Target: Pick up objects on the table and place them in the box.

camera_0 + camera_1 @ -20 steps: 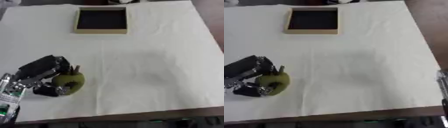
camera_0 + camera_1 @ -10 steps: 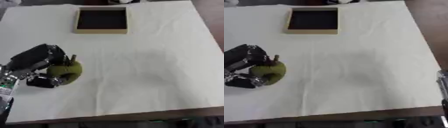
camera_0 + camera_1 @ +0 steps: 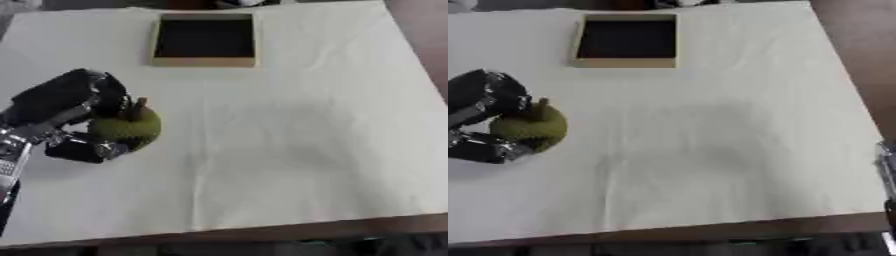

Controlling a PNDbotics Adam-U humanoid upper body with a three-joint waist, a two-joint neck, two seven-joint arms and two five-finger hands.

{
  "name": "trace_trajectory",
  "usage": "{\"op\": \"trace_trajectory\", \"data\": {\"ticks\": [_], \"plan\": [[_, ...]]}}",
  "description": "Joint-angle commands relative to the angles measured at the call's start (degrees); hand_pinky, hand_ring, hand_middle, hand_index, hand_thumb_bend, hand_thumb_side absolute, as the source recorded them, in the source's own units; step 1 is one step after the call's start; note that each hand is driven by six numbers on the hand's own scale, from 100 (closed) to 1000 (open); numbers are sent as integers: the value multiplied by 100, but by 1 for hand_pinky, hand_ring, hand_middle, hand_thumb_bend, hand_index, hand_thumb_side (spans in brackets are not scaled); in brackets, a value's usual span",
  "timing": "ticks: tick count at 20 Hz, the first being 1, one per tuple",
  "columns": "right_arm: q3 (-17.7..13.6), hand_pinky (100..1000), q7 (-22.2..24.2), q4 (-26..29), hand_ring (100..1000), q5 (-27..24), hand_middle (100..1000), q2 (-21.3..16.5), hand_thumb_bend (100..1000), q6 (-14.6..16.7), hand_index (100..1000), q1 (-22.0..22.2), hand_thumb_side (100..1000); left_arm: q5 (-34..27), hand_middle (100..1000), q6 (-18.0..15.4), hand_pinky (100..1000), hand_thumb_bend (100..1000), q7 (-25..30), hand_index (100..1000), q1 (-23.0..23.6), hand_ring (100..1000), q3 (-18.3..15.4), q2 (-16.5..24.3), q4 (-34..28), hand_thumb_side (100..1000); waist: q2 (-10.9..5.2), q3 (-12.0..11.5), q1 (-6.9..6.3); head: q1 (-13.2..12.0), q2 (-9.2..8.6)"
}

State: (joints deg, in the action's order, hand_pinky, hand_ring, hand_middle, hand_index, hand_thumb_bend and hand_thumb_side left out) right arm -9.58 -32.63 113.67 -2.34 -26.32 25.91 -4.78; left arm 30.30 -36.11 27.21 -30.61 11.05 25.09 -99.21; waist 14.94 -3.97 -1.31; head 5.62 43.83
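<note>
Left hand [image 3: 77, 117] is curled around a green fruit [image 3: 127, 128] over the white tablecloth [image 3: 289, 125], box [image 3: 205, 40] well beyond it.

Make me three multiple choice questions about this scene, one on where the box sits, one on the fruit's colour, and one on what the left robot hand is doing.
1. Where is the box?
A. at the table's far edge
B. at the near edge
C. beside the fruit

2. What colour is the fruit?
A. red
B. yellow-green
C. orange

3. What is the left robot hand doing?
A. resting open, away from the fruit
B. reaching inside the box
C. curled round the fruit

Answers:
1. A, since the box lies at the top of the view, well apart from the fruit.
2. B, since its skin is yellow-green with a dark stem on top.
3. C, since the fingers curl over the fruit and the thumb sits under it.
</note>
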Motion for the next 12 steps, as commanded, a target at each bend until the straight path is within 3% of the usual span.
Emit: {"op": "trace_trajectory", "data": {"ticks": [1,12], "plan": [[-59,744,-11,92,672,26,573,-123,100,14,727,-40,502,7,201,-188,126,270,-92,465,-226,100,-44,260,-15,100,-72,10,15,-24,29],[-59,743,-6,92,671,9,572,-107,100,38,726,-135,501,109,200,-793,124,333,-753,433,-1155,100,-87,687,996,100,12,185,13,-176,29]]}}
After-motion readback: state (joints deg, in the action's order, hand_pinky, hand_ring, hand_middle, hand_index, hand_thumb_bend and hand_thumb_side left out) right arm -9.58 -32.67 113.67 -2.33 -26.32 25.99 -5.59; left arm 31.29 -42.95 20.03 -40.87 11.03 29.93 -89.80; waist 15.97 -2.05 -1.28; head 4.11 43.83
